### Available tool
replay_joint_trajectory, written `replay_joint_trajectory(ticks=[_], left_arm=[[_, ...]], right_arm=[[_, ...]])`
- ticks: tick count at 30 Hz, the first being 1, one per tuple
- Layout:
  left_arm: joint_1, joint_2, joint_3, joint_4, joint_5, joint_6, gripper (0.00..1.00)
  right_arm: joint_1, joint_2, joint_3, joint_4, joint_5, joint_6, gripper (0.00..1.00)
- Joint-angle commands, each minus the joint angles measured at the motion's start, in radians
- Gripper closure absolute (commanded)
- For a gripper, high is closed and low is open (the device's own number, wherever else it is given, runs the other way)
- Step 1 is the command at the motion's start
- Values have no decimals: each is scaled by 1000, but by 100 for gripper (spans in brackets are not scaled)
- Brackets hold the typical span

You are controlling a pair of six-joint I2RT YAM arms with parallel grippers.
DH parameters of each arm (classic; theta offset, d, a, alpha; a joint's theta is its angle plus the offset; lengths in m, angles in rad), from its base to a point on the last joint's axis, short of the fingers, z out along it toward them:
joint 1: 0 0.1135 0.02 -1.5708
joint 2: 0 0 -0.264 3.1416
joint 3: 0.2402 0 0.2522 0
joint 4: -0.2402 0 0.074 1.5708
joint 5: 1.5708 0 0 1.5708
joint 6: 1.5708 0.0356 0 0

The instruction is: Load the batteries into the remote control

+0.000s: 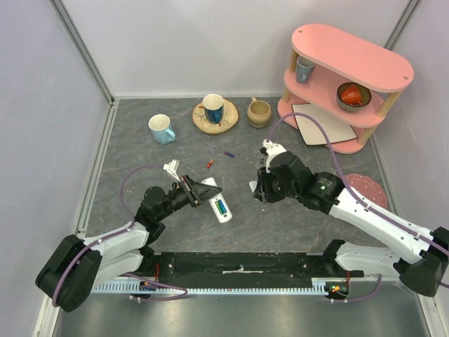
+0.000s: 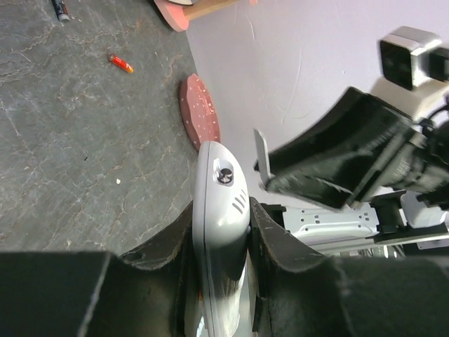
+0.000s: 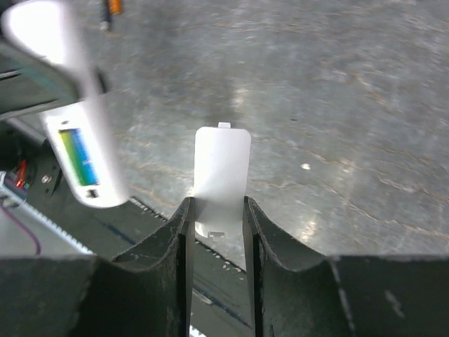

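My left gripper is shut on the white remote control and holds it off the table; the open back slot shows a blue-green strip. In the left wrist view the remote sits edge-on between the fingers. My right gripper is shut on a thin white battery cover, just right of the remote. A red battery and a blue-purple battery lie on the table beyond the grippers. The left wrist view shows the red battery and a dark battery.
A blue mug, a cup on a wooden saucer and a tan mug stand at the back. A pink three-level shelf with a white board stands back right. A red round disc lies right.
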Motion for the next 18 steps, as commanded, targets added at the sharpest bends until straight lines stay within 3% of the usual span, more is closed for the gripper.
replay_joint_trajectory(ticks=[1, 8, 18], left_arm=[[2, 57, 66, 114, -15, -15, 98], [-7, 129, 68, 177, -46, -51, 98], [-12, 160, 65, 221, -49, -52, 98]], right_arm=[[94, 82, 158, -96, -46, -51, 100], [170, 250, 354, -226, -103, -74, 100], [202, 417, 477, -279, -126, -87, 100]])
